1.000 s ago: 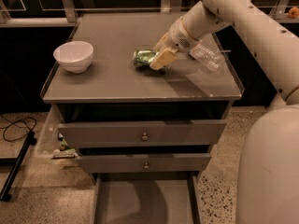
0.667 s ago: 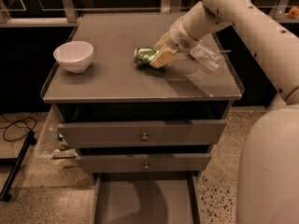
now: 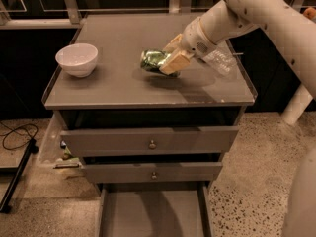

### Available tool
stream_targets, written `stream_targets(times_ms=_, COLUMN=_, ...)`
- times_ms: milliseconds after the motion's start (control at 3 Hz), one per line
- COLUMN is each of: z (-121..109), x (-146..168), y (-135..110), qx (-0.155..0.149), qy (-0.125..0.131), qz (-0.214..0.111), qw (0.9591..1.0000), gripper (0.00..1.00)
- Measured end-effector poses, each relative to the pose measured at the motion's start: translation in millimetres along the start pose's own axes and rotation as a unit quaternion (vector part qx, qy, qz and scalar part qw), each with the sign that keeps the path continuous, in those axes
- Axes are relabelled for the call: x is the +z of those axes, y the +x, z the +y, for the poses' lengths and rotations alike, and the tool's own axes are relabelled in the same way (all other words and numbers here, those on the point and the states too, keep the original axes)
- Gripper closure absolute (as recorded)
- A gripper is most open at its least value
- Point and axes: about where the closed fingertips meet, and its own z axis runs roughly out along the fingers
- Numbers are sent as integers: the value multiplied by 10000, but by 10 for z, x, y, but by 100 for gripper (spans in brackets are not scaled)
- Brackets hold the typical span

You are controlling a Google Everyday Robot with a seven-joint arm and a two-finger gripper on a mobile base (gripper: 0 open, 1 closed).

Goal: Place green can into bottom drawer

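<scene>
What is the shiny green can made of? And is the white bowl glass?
The green can looks like thin metal: glossy, with bright glints. The white bowl looks like glazed ceramic, smooth and opaque, not clear glass; plastic is possible. The gripper is at one end of the can, over the cabinet top.

Single view looks steeply down from high before the cabinet [image 3: 123, 85], at close range; the gripper [image 3: 166, 62], clasping the green can [image 3: 153, 60], sits upper centre over its top.
</scene>
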Motion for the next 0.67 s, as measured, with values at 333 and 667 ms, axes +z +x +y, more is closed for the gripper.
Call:
stream_targets(times_ms=333, z=329, x=-261, y=-106, qx=-195, qy=102, qz=-172, qw=9996, gripper=100)
stream_targets(times_ms=667, z=796, x=-606, y=-41, qx=-400, qy=444, qz=-87, qw=9982, gripper=100)
